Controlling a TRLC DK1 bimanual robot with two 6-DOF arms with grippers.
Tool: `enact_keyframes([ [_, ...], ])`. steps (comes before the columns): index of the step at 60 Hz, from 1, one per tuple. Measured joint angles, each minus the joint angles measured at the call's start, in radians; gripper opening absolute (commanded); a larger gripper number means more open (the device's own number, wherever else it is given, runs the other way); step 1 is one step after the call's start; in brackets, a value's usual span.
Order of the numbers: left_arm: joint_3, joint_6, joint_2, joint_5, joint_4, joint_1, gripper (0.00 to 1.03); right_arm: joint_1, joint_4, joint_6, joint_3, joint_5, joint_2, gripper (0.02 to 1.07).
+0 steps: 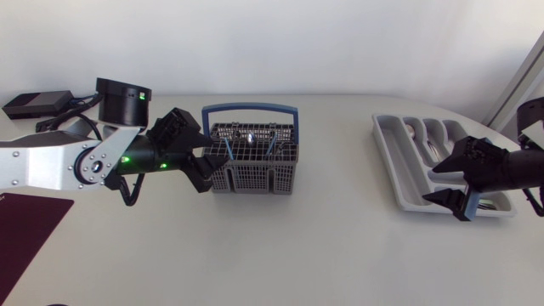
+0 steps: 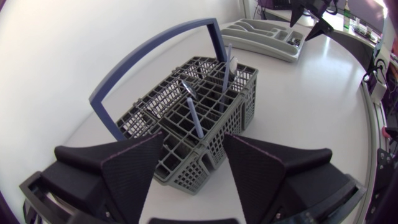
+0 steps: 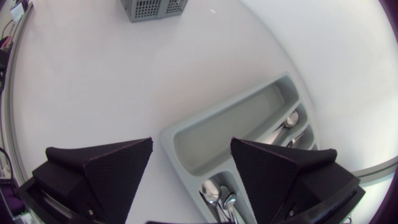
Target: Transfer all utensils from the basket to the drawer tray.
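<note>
The basket (image 1: 253, 161), grey mesh with a blue hoop handle (image 1: 250, 109), stands on the desk (image 1: 323, 246) left of the middle, and it holds utensils. In the left wrist view a thin blue-handled piece (image 2: 194, 115) stands upright in a near compartment, a second pale handle (image 2: 227, 65) rises further back, and a metal head (image 2: 186, 87) shows between them. The drawer tray (image 1: 397, 163) lies well apart toward the right side, with several spoons (image 3: 216, 193) in its narrow compartments and its long end compartment bare. So the job looks partway through, and the step in hand is picking the next piece. The left arm (image 1: 51, 166) comes in at the basket's left end; the left jaws are open and empty, spread to either side of the basket's near end wall. The right jaws, on the right arm (image 1: 518, 170), hang open and empty above the tray's near end. The next move, I judge, calls for raising the left jaws over the rim, lining them up on a single handle, closing on that one alone, and lifting straight up so it clears the mesh and the hoop.
</note>
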Motion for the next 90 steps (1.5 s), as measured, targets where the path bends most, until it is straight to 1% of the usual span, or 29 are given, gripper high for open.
enact_keyframes([
  [3, 0.0, -0.01, 0.016, 0.003, 0.009, 0.0, 0.59, 0.037, 0.004, 0.031, -0.018, 0.001, -0.021, 0.94],
  [6, 0.0, -0.02, 0.035, 0.004, 0.018, -0.001, 0.58, 0.081, 0.014, 0.064, -0.036, 0.005, -0.045, 0.94],
  [15, 0.0, -0.052, 0.061, 0.021, 0.048, -0.002, 0.41, 0.193, 0.043, 0.148, -0.089, 0.045, -0.103, 0.94],
  [19, 0.002, -0.066, 0.062, 0.037, 0.059, -0.002, 0.38, 0.238, 0.055, 0.179, -0.109, 0.062, -0.121, 0.94],
  [28, 0.015, -0.089, 0.063, 0.062, 0.068, -0.002, 0.37, 0.317, 0.084, 0.235, -0.149, 0.099, -0.144, 0.94],
  [38, 0.027, -0.093, 0.071, 0.076, 0.071, -0.002, 0.24, 0.371, 0.099, 0.292, -0.151, 0.107, -0.15, 0.94],
  [42, 0.031, -0.096, 0.074, 0.083, 0.071, -0.002, 0.23, 0.399, 0.1, 0.321, -0.151, 0.107, -0.16, 0.94],
  [50, 0.045, -0.105, 0.082, 0.1, 0.071, -0.002, 0.11, 0.463, 0.106, 0.394, -0.151, 0.106, -0.18, 0.94],
  [56, 0.05, -0.114, 0.087, 0.105, 0.072, -0.002, 0.06, 0.502, 0.117, 0.437, -0.151, 0.106, -0.187, 0.94],
  [60, 0.054, -0.115, 0.09, 0.105, 0.072, -0.002, 0.06, 0.53, 0.125, 0.466, -0.151, 0.106, -0.187, 0.94],
  [62, 0.055, -0.115, 0.091, 0.105, 0.072, -0.002, 0.04, 0.542, 0.128, 0.478, -0.151, 0.106, -0.187, 0.94],
  [79, 0.063, -0.121, 0.093, 0.113, 0.067, -0.002, 0.04, 0.607, 0.144, 0.528, -0.151, 0.106, -0.187, 0.94],
  [90, 0.094, -0.135, 0.089, 0.113, 0.03, -0.002, 0.04, 0.643, 0.147, 0.549, -0.151, 0.106, -0.187, 0.94],
])
